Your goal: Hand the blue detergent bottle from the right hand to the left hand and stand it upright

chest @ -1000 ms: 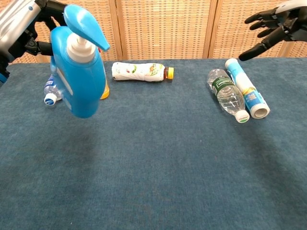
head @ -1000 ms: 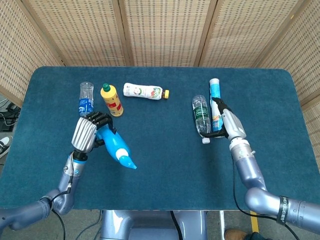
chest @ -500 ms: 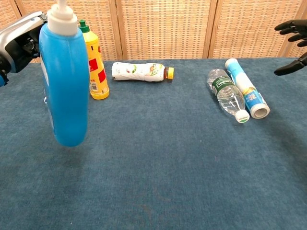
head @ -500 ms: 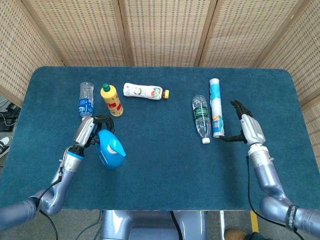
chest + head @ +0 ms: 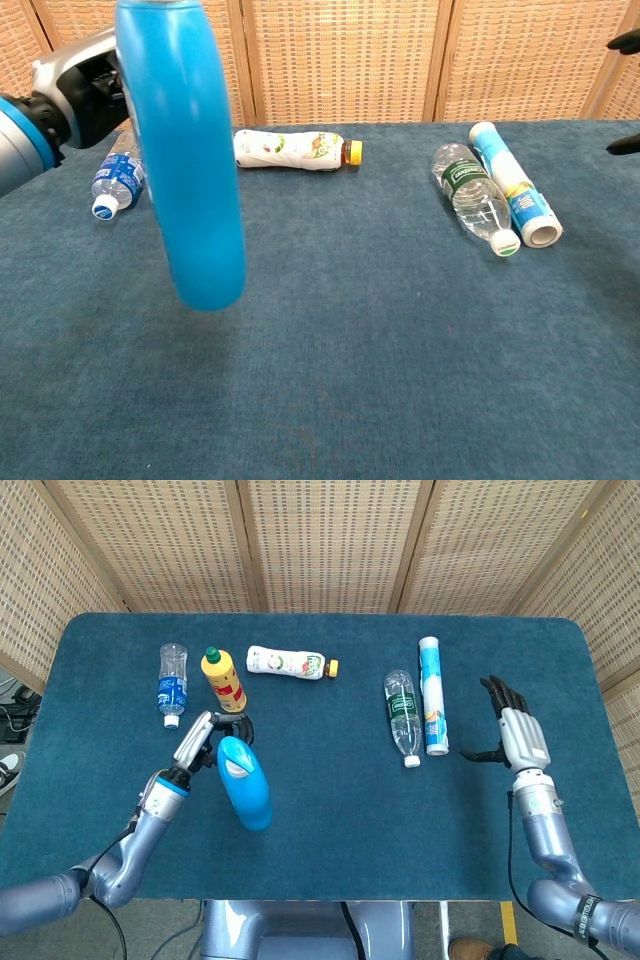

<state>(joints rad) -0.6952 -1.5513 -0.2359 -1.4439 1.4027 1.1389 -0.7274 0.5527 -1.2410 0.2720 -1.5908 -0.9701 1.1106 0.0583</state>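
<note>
The blue detergent bottle (image 5: 243, 792) (image 5: 186, 150) hangs upright above the table at the left, its base a little off the cloth. My left hand (image 5: 205, 740) (image 5: 88, 85) grips it near the top, from the far left side. My right hand (image 5: 520, 736) is far off at the right edge, fingers spread and holding nothing; only its fingertips (image 5: 628, 42) show in the chest view.
A small water bottle (image 5: 172, 682), an upright yellow bottle (image 5: 223, 679) and a white bottle (image 5: 290, 663) lie behind the left hand. A clear bottle (image 5: 402, 716) and a blue-white tube (image 5: 432, 693) lie at the centre right. The table's front edge (image 5: 330, 898) is close.
The left hand has swung the blue bottle from tilted to upright, almost in place. The right hand has drawn back to the right, away from the tube.
</note>
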